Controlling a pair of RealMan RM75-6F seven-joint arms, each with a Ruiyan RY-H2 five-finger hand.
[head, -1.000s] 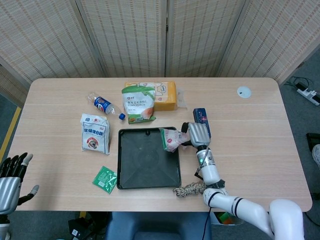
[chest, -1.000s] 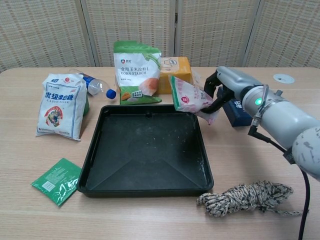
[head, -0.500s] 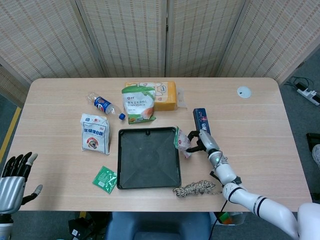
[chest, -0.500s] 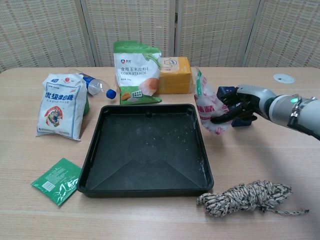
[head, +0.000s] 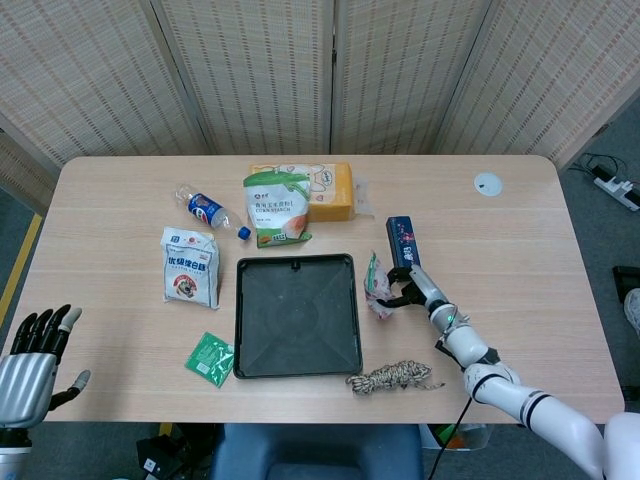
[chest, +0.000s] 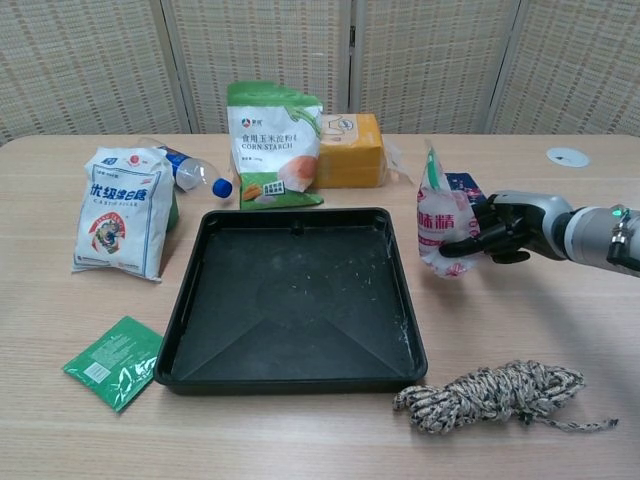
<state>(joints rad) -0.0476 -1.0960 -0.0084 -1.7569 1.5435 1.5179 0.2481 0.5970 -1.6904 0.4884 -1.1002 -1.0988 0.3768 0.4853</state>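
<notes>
My right hand (head: 412, 291) (chest: 502, 228) grips a small pink and white packet (head: 377, 285) (chest: 439, 224), held upright just right of the black tray (head: 296, 316) (chest: 200, 330). The packet's bottom is close to the table; I cannot tell if it touches. A dark blue box (head: 402, 241) (chest: 463, 184) lies right behind the hand. My left hand (head: 28, 362) is at the table's near left corner, its fingers apart and holding nothing; the chest view does not show it.
A coiled rope (head: 390, 377) (chest: 492, 393) lies near the tray's front right corner. A green sachet (head: 210, 358) (chest: 113, 360), a white sugar bag (head: 190, 267) (chest: 124, 211), a bottle (head: 211, 213), a corn starch bag (head: 277, 206) (chest: 272, 144) and an orange pack (head: 325, 192) surround the tray.
My right hand carried the packet from over the tray's far right corner rightwards and down, off the tray. The packet turned upright. The left hand barely moved.
</notes>
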